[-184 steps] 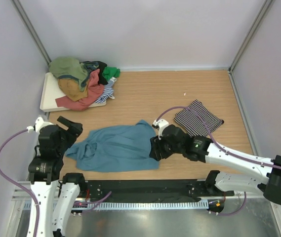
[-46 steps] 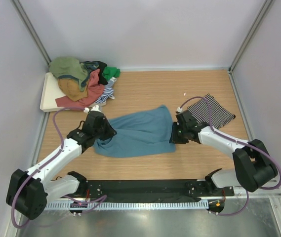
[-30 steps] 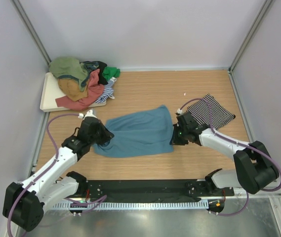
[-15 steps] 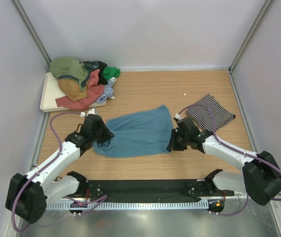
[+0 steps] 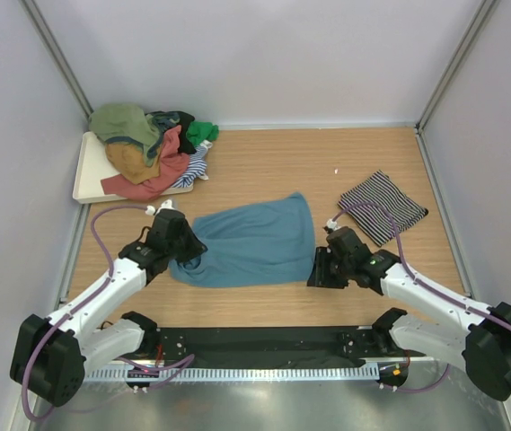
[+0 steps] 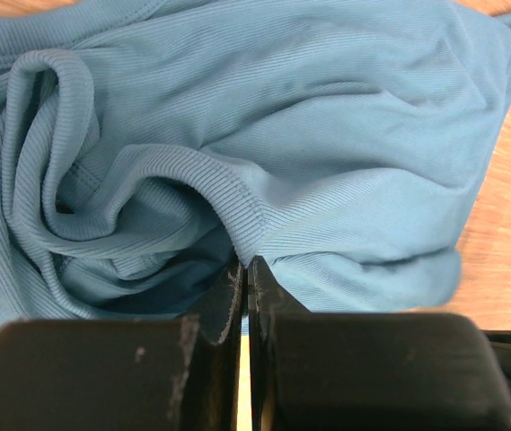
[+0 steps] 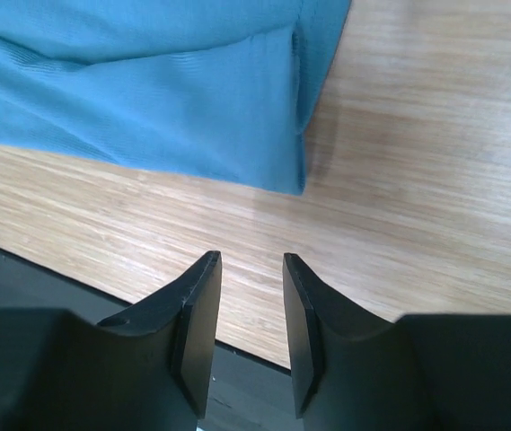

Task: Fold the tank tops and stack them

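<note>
From overhead, shows the teal-blue tank top [image 5: 253,241] lying lengthwise across the middle of the frame, with the left gripper [image 5: 189,250] at its left end and the right gripper [image 5: 320,268] just off its lower right corner. Cannot settle either grip from up there.

Up close in the left wrist view, shows the left gripper [image 6: 243,268] pressed shut, fingers nearly touching, with a ribbed hem of the bunched teal cloth pinched at the tips. In the right wrist view, shows the right gripper [image 7: 251,269] parted by a modest gap, holding nothing, hovering over bare wood just short of the folded corner of the teal-blue tank top [image 7: 192,99] in the upper left.

Only from overhead: a black-and-white striped tank top [image 5: 383,206] folded flat right of centre, well apart from the teal one, and a heap of tank tops [image 5: 147,148] in olive, mustard, coral and green at upper left, spilling over a white tray [image 5: 87,175].

Underneath, a wooden table [image 5: 282,162]. Around it, plain pale walls [image 5: 264,54] with metal corner posts. Along the bottom edge, a black base rail [image 5: 255,343].
</note>
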Robot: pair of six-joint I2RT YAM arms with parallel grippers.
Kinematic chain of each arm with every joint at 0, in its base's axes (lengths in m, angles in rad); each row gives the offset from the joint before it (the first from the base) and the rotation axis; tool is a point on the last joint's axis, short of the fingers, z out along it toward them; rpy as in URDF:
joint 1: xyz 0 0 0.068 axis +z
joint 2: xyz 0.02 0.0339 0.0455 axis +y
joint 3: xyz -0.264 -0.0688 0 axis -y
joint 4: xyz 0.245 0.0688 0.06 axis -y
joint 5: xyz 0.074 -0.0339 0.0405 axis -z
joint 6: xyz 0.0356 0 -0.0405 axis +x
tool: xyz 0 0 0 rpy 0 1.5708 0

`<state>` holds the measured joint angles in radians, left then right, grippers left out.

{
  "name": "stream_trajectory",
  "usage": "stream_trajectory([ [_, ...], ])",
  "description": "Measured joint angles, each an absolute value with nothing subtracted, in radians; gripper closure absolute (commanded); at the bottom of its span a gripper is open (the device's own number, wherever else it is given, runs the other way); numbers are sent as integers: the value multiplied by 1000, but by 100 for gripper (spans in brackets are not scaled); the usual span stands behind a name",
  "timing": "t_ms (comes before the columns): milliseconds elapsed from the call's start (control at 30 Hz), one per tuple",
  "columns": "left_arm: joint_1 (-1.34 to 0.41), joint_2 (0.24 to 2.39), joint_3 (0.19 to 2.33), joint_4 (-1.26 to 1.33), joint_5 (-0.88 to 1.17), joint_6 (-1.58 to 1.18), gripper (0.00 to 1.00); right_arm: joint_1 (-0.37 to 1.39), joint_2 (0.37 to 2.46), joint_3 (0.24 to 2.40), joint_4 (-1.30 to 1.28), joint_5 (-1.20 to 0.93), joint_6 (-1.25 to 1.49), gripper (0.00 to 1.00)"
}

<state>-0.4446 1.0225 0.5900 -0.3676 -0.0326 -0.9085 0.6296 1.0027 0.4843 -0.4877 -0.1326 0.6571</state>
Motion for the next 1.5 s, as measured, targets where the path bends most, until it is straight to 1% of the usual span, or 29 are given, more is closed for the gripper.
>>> stream_trajectory([
  [167,-445,1018,562,-360,-31,-908,100,630,1056,551,-491,-56,657,61],
  [200,-445,1017,555,-357,-29,-908,100,630,1072,569,-489,-33,657,60],
  [267,-445,1016,546,-355,-25,-908,100,629,1108,605,-486,3,657,55],
  [300,-445,1016,543,-355,-23,-908,100,629,1134,626,-479,20,657,55],
  [633,-445,1016,541,-348,-17,-905,100,612,1337,686,-414,84,653,56],
  [700,-445,1016,541,-348,-17,-904,100,609,1372,687,-397,84,652,64],
  [733,-445,1016,541,-348,-16,-904,100,608,1390,687,-389,83,650,70],
  [767,-445,1016,541,-348,-16,-903,100,607,1405,687,-380,80,648,84],
  [833,-445,1016,541,-348,-17,-900,100,605,1423,691,-363,69,642,99],
  [933,-444,1024,546,-349,-17,-892,100,583,1428,709,-357,49,632,99],
  [1033,-411,1083,594,-348,12,-881,100,493,1428,758,-361,6,611,99],
  [1167,-284,1244,768,-361,115,-876,100,361,1460,947,-395,-30,564,99],
  [1267,-235,1318,955,-387,154,-855,100,339,1464,1089,-391,-54,524,98],
  [1300,-231,1316,999,-386,161,-850,100,341,1444,1099,-375,-73,515,96],
  [1333,-231,1299,1025,-379,168,-847,100,343,1417,1093,-374,-88,509,94],
  [1400,-238,1229,1009,-356,181,-847,100,347,1333,1024,-353,-118,502,90],
  [1467,-262,1124,920,-325,184,-853,100,351,1239,915,-350,-138,502,87],
  [1500,-281,1074,860,-312,186,-857,100,353,1194,847,-350,-150,503,83],
])
